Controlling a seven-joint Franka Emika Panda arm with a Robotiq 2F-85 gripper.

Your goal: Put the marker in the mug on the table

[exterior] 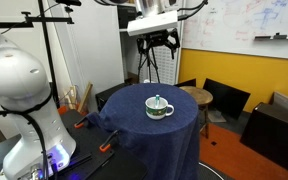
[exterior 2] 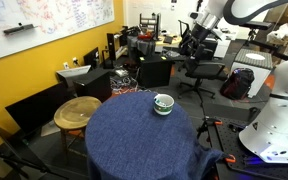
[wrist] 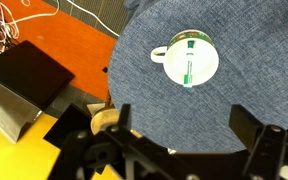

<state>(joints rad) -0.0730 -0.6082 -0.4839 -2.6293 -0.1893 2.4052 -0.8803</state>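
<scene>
The mug (exterior: 159, 107) is white with a dark green band and stands on the round table (exterior: 134, 125) draped in navy-blue cloth. It also shows in an exterior view (exterior 2: 163, 103) and from above in the wrist view (wrist: 189, 58). The marker (wrist: 189, 62), a thin pale stick with a green part, lies inside the mug. My gripper (exterior: 158, 48) hangs high above the mug, open and empty. In the wrist view its two dark fingers (wrist: 189, 135) stand wide apart over the cloth (wrist: 154, 100).
A smaller round wooden table (exterior 2: 77, 110) stands beside the draped one. Black chairs (exterior: 222, 98), a black case (wrist: 29, 75) on the orange floor, a yellow wall and the white robot base (exterior: 19, 90) surround the table.
</scene>
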